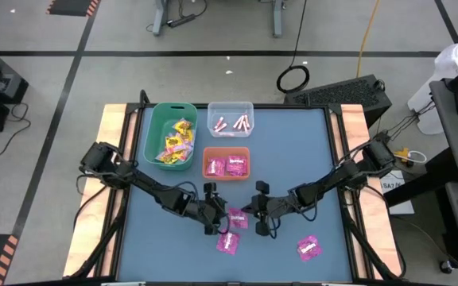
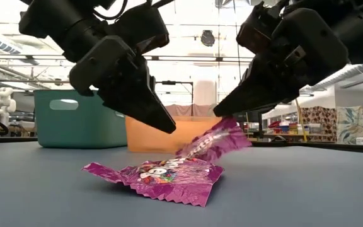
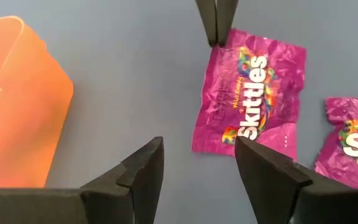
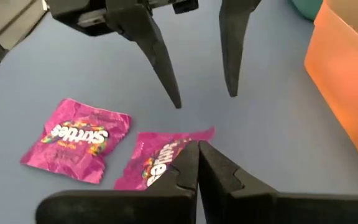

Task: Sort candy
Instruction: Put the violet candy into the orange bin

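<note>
Where right claw (image 4: 197,163) pinches, crinkled magenta packet (image 4: 157,158)

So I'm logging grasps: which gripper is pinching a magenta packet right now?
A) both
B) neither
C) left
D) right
D: the right gripper is shut on the edge of a magenta packet and tilts it up off the table, while the left gripper hangs open above the table next to it, holding nothing.

Overhead looking down, tabletop level close-up, both wrists sharing magenta packet (image 3: 248,93)
</note>
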